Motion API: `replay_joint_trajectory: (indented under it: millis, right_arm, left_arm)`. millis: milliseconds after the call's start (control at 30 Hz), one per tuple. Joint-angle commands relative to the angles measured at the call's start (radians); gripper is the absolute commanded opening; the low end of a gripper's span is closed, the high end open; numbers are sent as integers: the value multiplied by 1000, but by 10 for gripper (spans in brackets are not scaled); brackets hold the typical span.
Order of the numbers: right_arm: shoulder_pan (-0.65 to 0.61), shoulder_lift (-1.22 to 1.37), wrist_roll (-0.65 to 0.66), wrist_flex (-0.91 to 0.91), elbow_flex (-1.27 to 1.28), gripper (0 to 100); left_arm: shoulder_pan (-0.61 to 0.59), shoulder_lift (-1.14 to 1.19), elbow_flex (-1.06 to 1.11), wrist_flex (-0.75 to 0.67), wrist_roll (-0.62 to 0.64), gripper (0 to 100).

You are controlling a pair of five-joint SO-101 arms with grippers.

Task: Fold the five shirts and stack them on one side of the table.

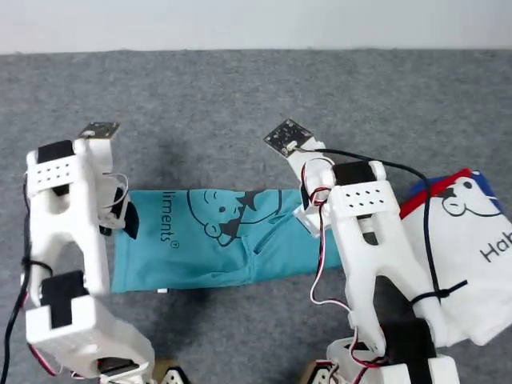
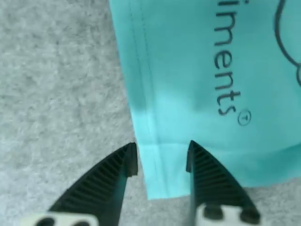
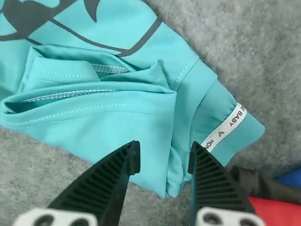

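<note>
Teal shirt (image 1: 216, 240): lying folded into a long strip across the grey counter (image 1: 240, 96), between the two arms.
Left hand (image 2: 162, 151): standing open, its jaws sitting either side of the strip's hemmed corner.
Right hand (image 3: 164, 150): standing open over the opposite, bunched end, near the sewn label.
White shirt (image 1: 472, 256), red-trimmed: lying just beside the right arm.

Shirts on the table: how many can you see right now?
2. A teal shirt lies flat in the middle; a white shirt sits at the high view's right edge, possibly topping others hidden beneath.
</note>
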Motion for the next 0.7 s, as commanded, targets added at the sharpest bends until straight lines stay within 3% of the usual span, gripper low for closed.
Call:
replay_joint_trajectory:
  millis: [0,333,667]
  right_arm:
    - [12,-8,-8,-2,-5,180]
    - [13,-8,-8,7,-5,180]
    - [13,-15,-8,7,11,118]
  left_arm:
    - [6,25,-56,-11,17,181]
    - [8,144,-50,-74,14,181]
    - [9,388,-56,-163,18,178]
